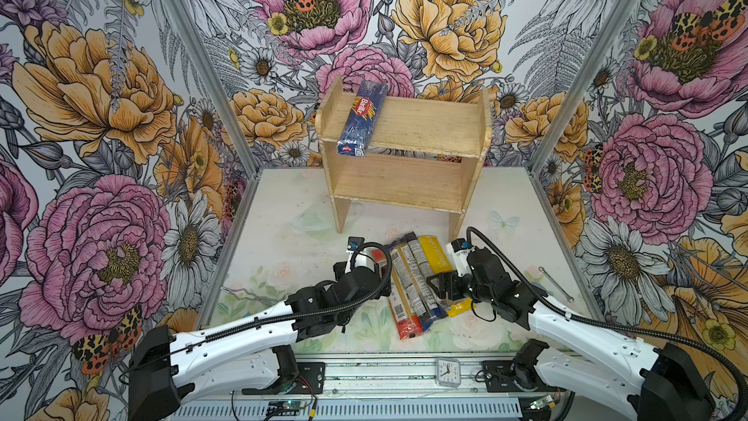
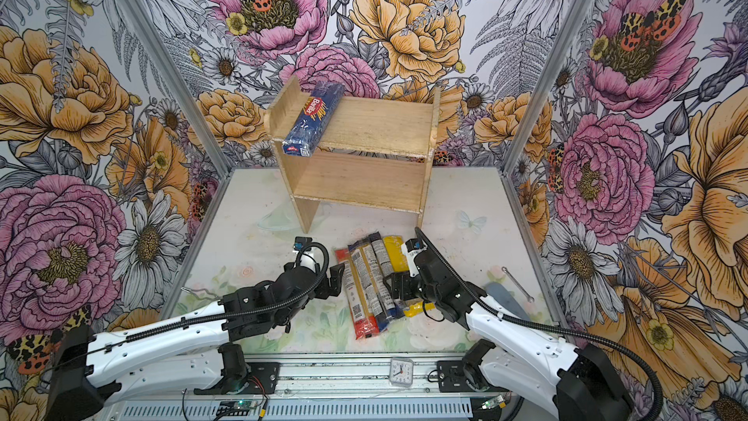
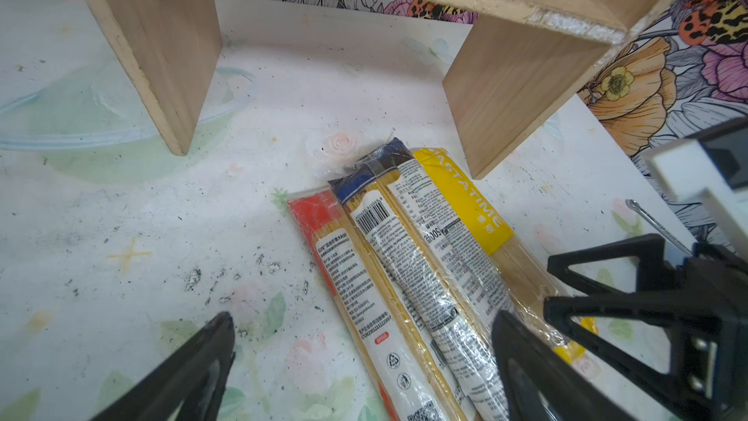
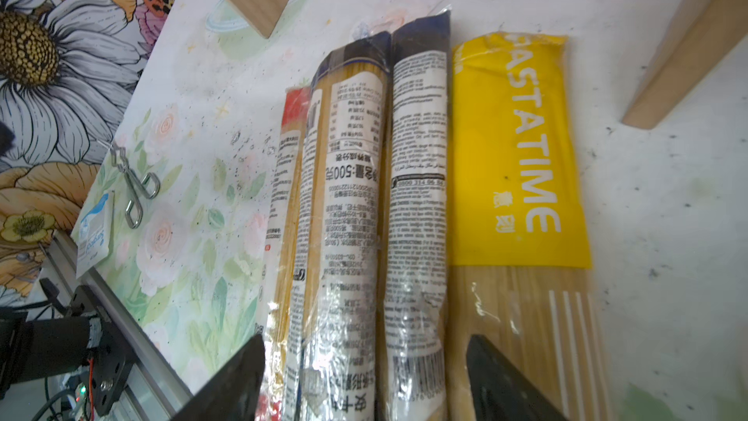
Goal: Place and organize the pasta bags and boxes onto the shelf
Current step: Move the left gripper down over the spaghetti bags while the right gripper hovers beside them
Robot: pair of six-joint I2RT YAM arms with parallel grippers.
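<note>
The wooden shelf point(image 1: 429, 123) stands at the back. A dark blue Barilla pack point(image 1: 361, 119) lies across its top tier, near the left panel. Four pasta bags lie side by side on the table in front: red-ended point(image 3: 324, 245), two clear with blue ends point(image 4: 348, 155) point(image 4: 419, 135), and yellow point(image 4: 514, 155). My left gripper point(image 3: 364, 358) is open high over the red-ended bag, one finger over the bare table. My right gripper point(image 4: 364, 378) is open and straddles the two clear bags, one finger over the yellow bag.
A small clock point(image 1: 448, 372) sits on the front rail. Metal tongs point(image 4: 133, 184) and a white sachet point(image 4: 95, 232) lie near the left wall. A thin metal tool point(image 1: 554, 283) and a grey-blue pad point(image 2: 506, 301) lie by the right wall.
</note>
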